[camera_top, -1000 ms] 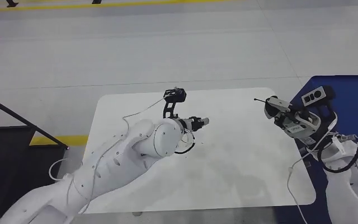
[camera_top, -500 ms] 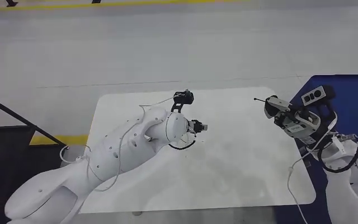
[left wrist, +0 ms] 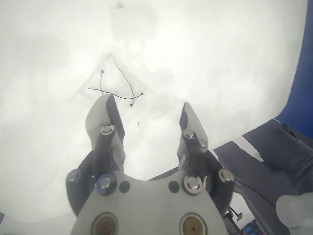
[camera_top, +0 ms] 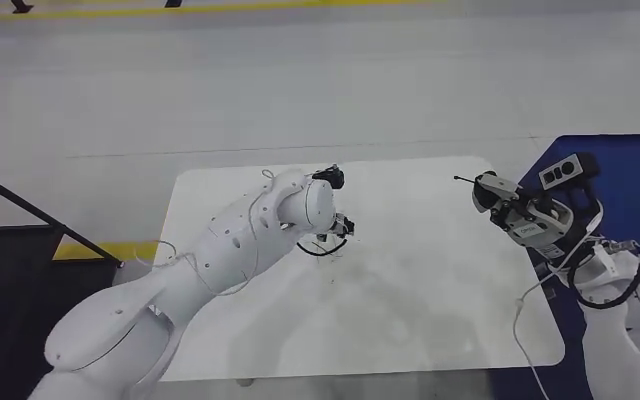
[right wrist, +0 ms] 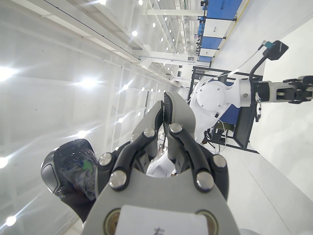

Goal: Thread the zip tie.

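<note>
Left claw (camera_top: 346, 224): released, mid-frame in top view, near zip ties (left wrist: 127, 79) on bench (camera_top: 450, 300).
Right claw (camera_top: 477, 184): clenched, right side of frame.

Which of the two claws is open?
The left claw, above the black zip ties on the white table: its two fingers stand wide apart with nothing between them. The right claw has its fingers pressed together.

Your white table (camera_top: 430, 290) carries thin black zip ties (left wrist: 134, 97), lying crossed, with a small dark speck (left wrist: 138, 123) just beside them.
</note>
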